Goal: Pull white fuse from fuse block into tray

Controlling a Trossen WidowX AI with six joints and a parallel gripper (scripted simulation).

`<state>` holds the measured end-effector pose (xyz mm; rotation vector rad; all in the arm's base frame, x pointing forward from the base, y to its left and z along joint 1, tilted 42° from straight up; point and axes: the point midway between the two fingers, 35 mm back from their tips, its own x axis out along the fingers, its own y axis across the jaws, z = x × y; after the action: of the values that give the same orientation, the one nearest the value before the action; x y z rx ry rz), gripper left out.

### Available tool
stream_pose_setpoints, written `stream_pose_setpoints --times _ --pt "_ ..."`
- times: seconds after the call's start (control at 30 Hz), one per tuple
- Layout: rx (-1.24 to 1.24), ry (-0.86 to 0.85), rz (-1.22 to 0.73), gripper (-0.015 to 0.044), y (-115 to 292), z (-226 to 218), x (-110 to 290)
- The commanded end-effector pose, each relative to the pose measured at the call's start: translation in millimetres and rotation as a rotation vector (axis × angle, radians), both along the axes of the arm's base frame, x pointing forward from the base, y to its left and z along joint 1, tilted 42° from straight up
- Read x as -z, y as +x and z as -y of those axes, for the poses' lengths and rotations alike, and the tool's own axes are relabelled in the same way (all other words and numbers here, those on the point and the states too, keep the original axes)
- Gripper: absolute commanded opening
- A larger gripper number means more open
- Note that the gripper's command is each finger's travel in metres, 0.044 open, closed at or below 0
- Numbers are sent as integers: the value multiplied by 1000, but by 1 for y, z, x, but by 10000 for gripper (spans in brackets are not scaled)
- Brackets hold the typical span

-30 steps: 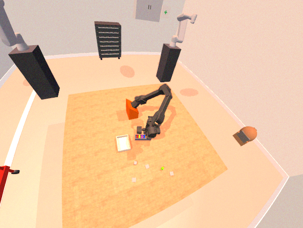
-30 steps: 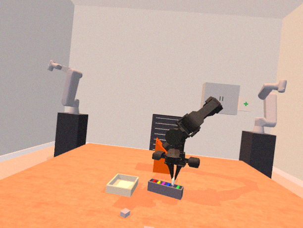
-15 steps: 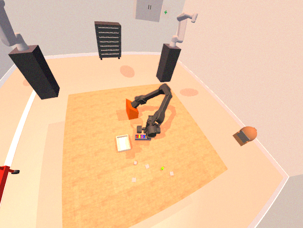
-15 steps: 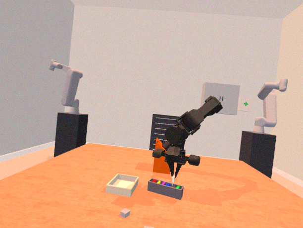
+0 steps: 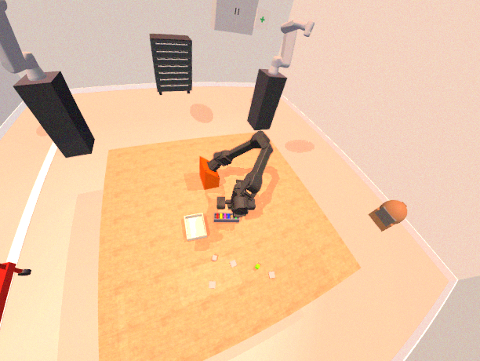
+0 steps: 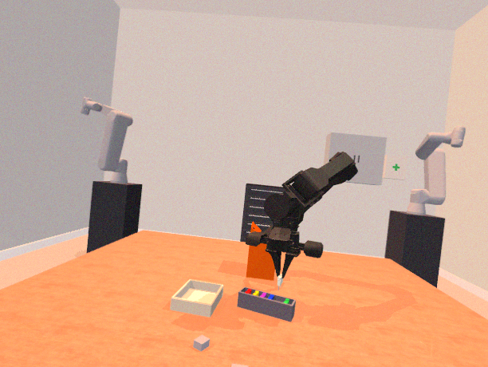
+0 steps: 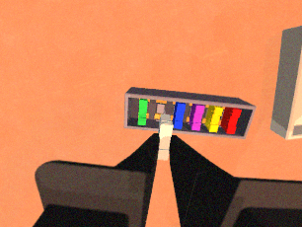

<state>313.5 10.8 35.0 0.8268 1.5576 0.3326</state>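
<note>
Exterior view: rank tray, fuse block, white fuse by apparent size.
1. tray and fuse block look about alike; the block is longer, the tray broader, so no ranking.
2. white fuse, clamped in the pincer, is by far the smallest.

Open air separates the lifted white fuse (image 6: 280, 282) from the fuse block (image 6: 265, 305); tray (image 6: 197, 297) just beside.

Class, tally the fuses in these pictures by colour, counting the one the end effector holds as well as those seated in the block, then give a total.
Green fuse: 1
Blue fuse: 1
Magenta fuse: 1
Yellow fuse: 1
Red fuse: 1
White fuse, held in the end effector above the fuse block: 1
Total: 6
</note>
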Motion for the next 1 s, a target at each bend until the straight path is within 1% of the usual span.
stream_pose_setpoints --times 0.0,0.47,0.97 --pt "-2 -10 0 0 3 12 7" --pt "2 -27 0 0 11 78 59" --pt "-2 -21 1 0 -5 145 123"
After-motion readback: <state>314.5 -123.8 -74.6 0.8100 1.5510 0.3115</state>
